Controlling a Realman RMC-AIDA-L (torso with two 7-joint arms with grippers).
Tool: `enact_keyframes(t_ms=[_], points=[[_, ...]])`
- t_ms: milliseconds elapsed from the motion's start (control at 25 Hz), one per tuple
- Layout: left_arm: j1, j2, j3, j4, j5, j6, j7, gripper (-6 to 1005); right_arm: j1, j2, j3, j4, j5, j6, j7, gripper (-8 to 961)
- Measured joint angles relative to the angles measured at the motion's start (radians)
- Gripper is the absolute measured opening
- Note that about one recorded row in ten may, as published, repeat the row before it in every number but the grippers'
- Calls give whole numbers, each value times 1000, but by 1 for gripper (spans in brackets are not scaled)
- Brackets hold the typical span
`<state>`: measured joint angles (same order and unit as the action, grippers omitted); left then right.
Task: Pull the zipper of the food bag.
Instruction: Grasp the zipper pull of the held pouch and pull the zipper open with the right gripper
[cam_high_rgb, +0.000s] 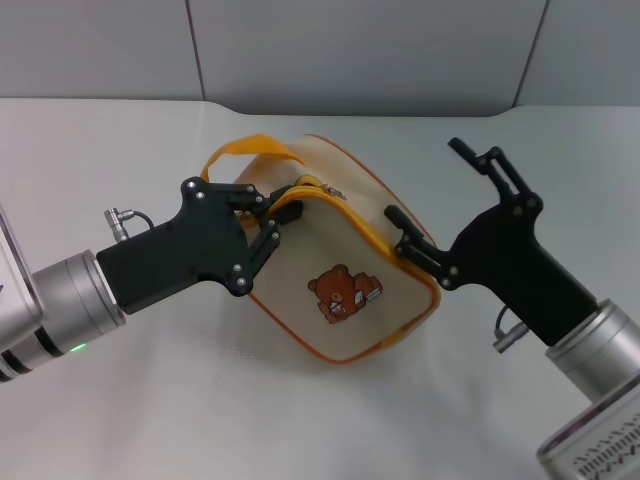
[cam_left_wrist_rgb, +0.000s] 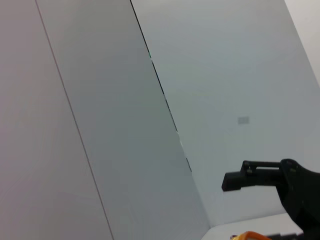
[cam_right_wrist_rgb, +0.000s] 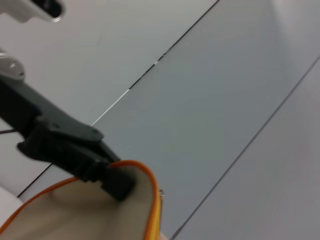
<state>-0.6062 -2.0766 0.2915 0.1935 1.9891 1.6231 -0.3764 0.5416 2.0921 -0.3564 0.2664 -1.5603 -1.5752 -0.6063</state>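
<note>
Head view: the food bag (cam_high_rgb: 345, 265) lies mid-table. The left gripper (cam_high_rgb: 283, 212), at ten o'clock, pinches the zipper (cam_high_rgb: 318, 192) narrowly. The right gripper (cam_high_rgb: 425, 202), at three o'clock, spreads wide.

Right wrist view: the left gripper's fingers (cam_right_wrist_rgb: 117, 182) touch the bag's rim.

A white table (cam_high_rgb: 300, 420) is lying under even light, with grey wall panels (cam_high_rgb: 360, 50) standing behind it, split by dark seams.

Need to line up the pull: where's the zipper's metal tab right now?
In the head view, the silver pull tab sits at the food bag's top edge, just right of the left gripper.
</note>
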Motion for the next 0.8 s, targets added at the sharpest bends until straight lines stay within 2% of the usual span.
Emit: enact_keyframes(t_ms=[360,800], points=[[-6,-3,8,-7,-1,-4,1,62,20,0,4,-2,-92,38,-31,838],[-10,-3,11,-11,-1,-8,1,61,39,0,10,8,-94,41,-33,837]])
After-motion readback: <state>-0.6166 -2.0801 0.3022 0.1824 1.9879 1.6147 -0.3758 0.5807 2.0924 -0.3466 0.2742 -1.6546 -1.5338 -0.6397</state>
